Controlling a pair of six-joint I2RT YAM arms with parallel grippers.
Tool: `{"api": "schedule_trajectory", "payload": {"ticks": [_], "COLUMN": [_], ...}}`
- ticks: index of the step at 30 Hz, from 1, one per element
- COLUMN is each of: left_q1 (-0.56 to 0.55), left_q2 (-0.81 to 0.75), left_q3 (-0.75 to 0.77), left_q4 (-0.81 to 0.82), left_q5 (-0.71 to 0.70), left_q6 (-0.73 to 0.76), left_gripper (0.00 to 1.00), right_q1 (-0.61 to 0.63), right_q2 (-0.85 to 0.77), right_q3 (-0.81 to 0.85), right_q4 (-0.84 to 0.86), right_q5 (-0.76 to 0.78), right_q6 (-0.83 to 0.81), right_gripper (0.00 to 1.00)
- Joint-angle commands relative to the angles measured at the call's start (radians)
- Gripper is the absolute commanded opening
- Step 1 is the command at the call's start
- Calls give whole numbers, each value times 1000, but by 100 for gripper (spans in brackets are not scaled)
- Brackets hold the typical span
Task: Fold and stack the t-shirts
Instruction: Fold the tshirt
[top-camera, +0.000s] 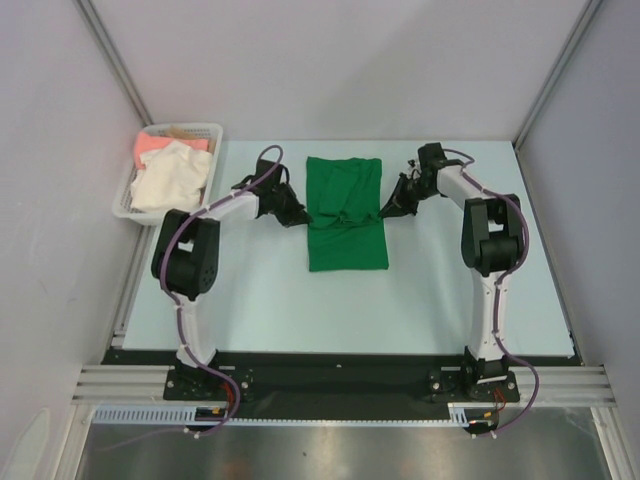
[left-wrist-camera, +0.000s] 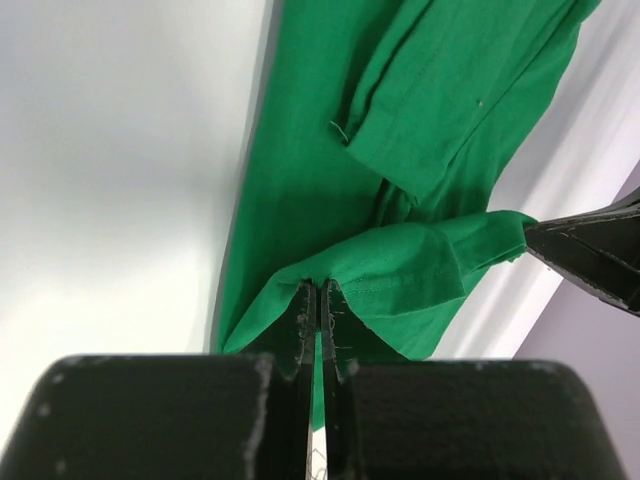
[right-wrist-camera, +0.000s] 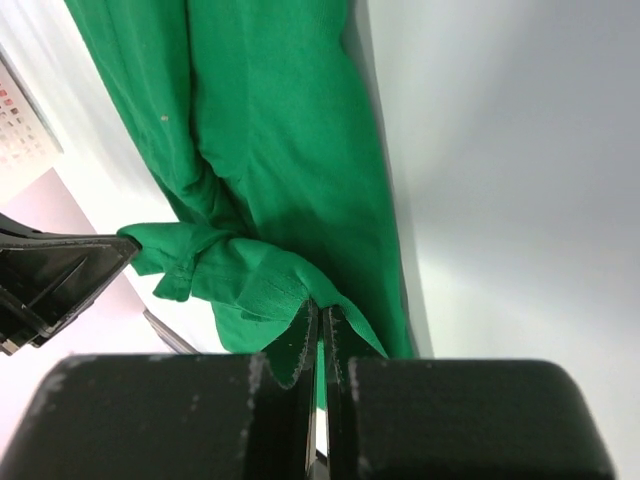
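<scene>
In the top external view, a soft cloth, short-sleeved, bright green t-shirt (top-camera: 346, 240) is seen laid in the middle of the pale blue-white table (top-camera: 260, 300). It is folded into a long narrow strip running from near to far, and is rumpled about halfway along. The left gripper (top-camera: 301, 216) is set at the strip's left edge and the right gripper (top-camera: 389, 211) at its right edge, both level with the rumpled part. A white plastic lattice basket (top-camera: 214, 128) stands at the far left corner, well apart from the green t-shirt. A crumpled cream-white t-shirt (top-camera: 172, 182) is held in it, with a salmon-pink t-shirt (top-camera: 150, 145) just behind (only a small part of the pink cloth is shown).

In the left wrist view, the left gripper (left-wrist-camera: 318, 291) is closed down to a thin slit, and a hemmed edge of the green t-shirt (left-wrist-camera: 300, 150) is pinched between its black fingertips. From there a raised fold of cloth is drawn across to the right gripper (left-wrist-camera: 532, 236), whose dark tips meet the fold's other end. The rest of the shirt lies flat on the table (left-wrist-camera: 100, 150).

In the right wrist view, the right gripper (right-wrist-camera: 320, 311) is likewise nearly fully closed, with a bunched edge of the green t-shirt (right-wrist-camera: 270, 120) clamped in it. The same fold is stretched towards the left gripper (right-wrist-camera: 125, 246) at the picture's left edge, above the table (right-wrist-camera: 520, 150).
</scene>
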Motion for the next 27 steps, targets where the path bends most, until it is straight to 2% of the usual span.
{"api": "schedule_trajectory", "payload": {"ticks": [1,6,7,9,10,11,12,14,16,18,19,21,22,24,25,26,27], "left_q1": [15,18,18,18,20,21,24,23,20,13,10,-3,-14,-63,-75,-83,-88], "left_q2": [35,55,63,90,101,112,107,43,-33,-151,-181,-239,-248,-249,-217,-192,-169], "left_q3": [63,113,125,163,224,255,310,327,243,142,49,-69,-100,-136,-147,-145,-151], "left_q4": [7,-17,-22,-55,-110,-135,-163,-233,-217,-162,-133,-22,25,137,163,182,254], "left_q5": [36,5,2,-42,-64,-78,-116,-170,-188,-150,-101,-23,46,83,115,137,169], "left_q6": [13,27,39,62,97,122,148,228,262,265,249,208,167,150,136,116,69], "left_gripper": [0,1,9,21,36,38,40,44,46,45,41,34,29,26,22,19,16], "right_q1": [-9,-13,-15,-24,-38,-48,-58,-79,-62,-38,-26,16,36,80,91,100,115], "right_q2": [28,71,80,121,141,164,208,219,122,14,-88,-156,-185,-189,-167,-152,-137], "right_q3": [52,107,125,205,251,305,431,515,419,275,126,13,-32,-104,-110,-115,-121], "right_q4": [2,-9,-12,-24,-47,-123,-173,-330,-353,-244,-206,-88,-43,32,44,73,101], "right_q5": [-18,-21,-19,-15,-7,2,11,73,119,139,145,99,69,47,44,27,-8], "right_q6": [2,-2,-1,-18,-28,-47,-64,-133,-194,-211,-216,-191,-177,-145,-133,-96,-72], "right_gripper": [0,2,3,13,20,27,29,44,54,57,57,54,50,41,36,18,12]}}
